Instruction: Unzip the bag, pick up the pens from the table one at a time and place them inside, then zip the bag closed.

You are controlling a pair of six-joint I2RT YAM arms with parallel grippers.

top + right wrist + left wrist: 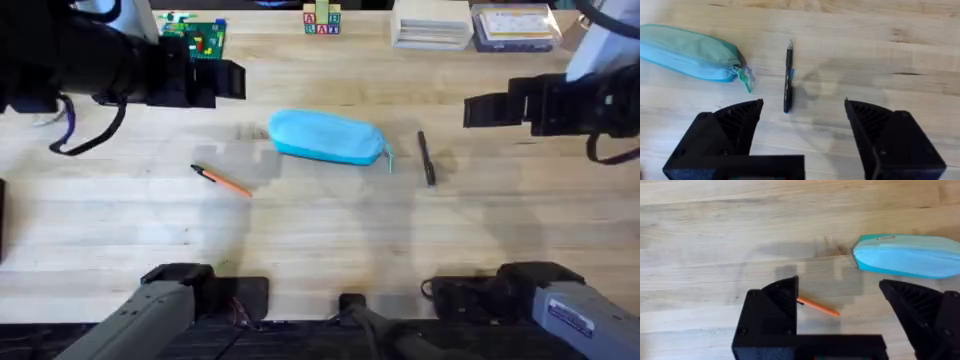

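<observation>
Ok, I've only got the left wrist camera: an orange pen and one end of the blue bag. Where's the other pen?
Observer: The black pen lies on the table just beyond the bag's other end, not touching it.
Operator: Which end is the zipper pull at?
Observer: The pull tab hangs off the end nearest the black pen, and the bag looks zipped shut.
Operator: And the right tool?
Observer: The right tool is open in the air to the right of the black pen, holding nothing.
</observation>
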